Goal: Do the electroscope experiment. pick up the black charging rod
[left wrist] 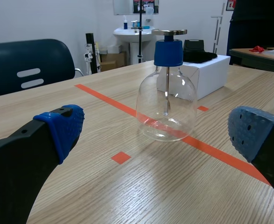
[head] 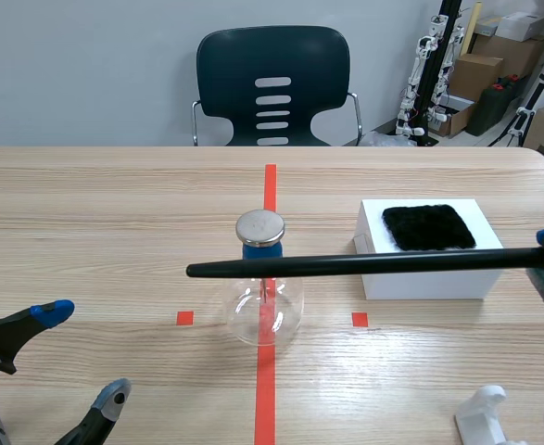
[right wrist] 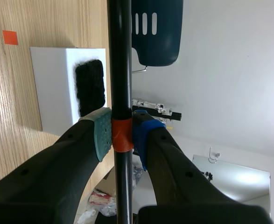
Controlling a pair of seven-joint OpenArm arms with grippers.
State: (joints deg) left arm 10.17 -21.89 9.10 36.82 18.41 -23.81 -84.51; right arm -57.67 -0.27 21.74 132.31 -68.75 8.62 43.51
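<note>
Rod [head: 364, 264]: held in my right gripper [right wrist: 122, 133], crossed before box [head: 438, 283] and flask [head: 264, 315].
Cloth [head: 429, 227]: lay on the box, right of the flask.

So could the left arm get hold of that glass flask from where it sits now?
Probably yes. The left gripper is open, and the left wrist view shows bare table between it and the glass flask. The black rod crosses the flask's neck in the scene view, so a low approach looks safer.
</note>
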